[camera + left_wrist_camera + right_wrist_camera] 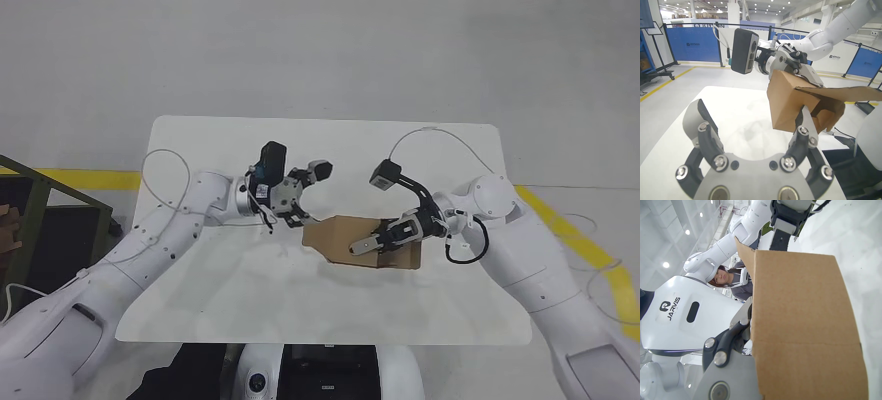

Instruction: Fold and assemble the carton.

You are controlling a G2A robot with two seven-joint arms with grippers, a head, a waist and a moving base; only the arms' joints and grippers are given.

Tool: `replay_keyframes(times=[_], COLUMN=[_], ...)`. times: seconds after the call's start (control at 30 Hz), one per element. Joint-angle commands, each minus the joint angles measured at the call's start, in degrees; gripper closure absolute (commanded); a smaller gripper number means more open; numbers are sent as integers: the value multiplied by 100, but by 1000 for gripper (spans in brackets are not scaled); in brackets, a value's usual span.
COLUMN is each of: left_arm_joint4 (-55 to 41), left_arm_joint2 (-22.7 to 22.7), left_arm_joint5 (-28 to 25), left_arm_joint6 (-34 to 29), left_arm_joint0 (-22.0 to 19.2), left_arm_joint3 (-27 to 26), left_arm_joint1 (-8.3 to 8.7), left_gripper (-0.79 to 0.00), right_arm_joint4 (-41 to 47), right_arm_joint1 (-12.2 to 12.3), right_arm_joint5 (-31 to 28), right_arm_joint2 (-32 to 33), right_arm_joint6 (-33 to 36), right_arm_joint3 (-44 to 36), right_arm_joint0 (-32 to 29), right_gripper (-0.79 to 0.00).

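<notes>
Your right gripper (366, 245) is clamped on one wall of the brown carton (330, 240), over the middle of the white table (200, 300).
The carton is half-formed, with flaps loose at its open end. Your left gripper (307, 195) sits just beside that end, its fingers (702, 113) spread wide. One fingertip is at a flap; you can't tell whether it touches.

The carton (340, 238) is over the table (300, 300), just right of the left fingers (705, 117).

Logo lettering on blue barrier panels (696, 45), background.
</notes>
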Motion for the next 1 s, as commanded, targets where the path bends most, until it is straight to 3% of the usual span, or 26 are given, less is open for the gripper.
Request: replay_keyframes(times=[0.0, 0.97], left_arm_joint4=[-7, 89], left_arm_joint2=[9, -127], left_arm_joint5=[0, 0], left_arm_joint6=[-19, -281], left_arm_joint0=[-8, -34], left_arm_joint3=[-9, -99], left_arm_joint1=[0, -112], left_gripper=[-785, -785], right_arm_joint4=[0, 29], right_arm_joint1=[-2, -61], right_arm_joint5=[-2, 50], right_arm_joint2=[0, -128], right_arm_joint6=[-2, 50], right_arm_joint3=[3, -49], right_arm_joint0=[1, 68], right_gripper=[0, 0])
